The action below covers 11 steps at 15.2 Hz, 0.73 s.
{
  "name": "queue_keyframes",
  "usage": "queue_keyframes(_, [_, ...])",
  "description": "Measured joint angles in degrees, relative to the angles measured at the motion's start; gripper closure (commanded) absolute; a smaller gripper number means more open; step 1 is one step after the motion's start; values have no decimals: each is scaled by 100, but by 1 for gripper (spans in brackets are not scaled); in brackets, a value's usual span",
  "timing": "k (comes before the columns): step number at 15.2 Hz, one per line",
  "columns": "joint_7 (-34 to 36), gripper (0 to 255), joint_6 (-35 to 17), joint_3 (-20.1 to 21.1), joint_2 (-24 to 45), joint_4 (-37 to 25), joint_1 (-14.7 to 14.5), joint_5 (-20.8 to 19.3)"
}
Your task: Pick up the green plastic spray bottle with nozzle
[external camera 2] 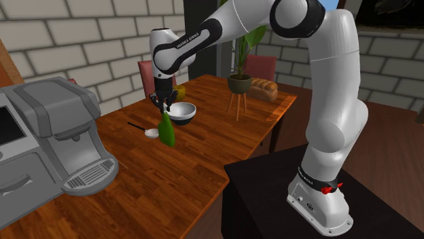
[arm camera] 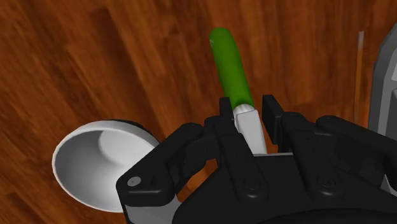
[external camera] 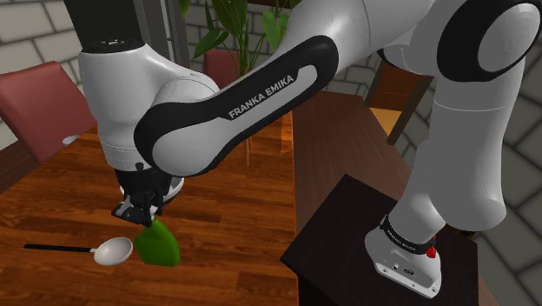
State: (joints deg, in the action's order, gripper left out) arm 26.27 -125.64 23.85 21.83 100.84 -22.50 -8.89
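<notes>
Gripper is seen closed on the white nozzle end of the green spray bottle, which is clasped between the two black fingers in the wrist view. The bottle is hung tilted below the hand, its green body slanted down toward the wooden table; whether its base is touching the wood cannot be told. It is found about midway along the table, nearer the long edge by the brick wall than the edge by the stand. The arm is raised from the stand and bent over at the top, and its forearm is stretched out over the table toward the shoulder view's left, with the wrist turned so that the hand is pointed down at the surface. A white spoon with a black handle is laid just beside the bottle, and a white bowl is set near it, toward the wall-side edge
</notes>
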Motion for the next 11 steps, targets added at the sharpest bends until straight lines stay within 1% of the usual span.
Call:
queue_keyframes(8, [-82,255,523,65,-281,-266,45,148])
queue_keyframes(11, [-90,255,692,73,-291,-426,36,161])
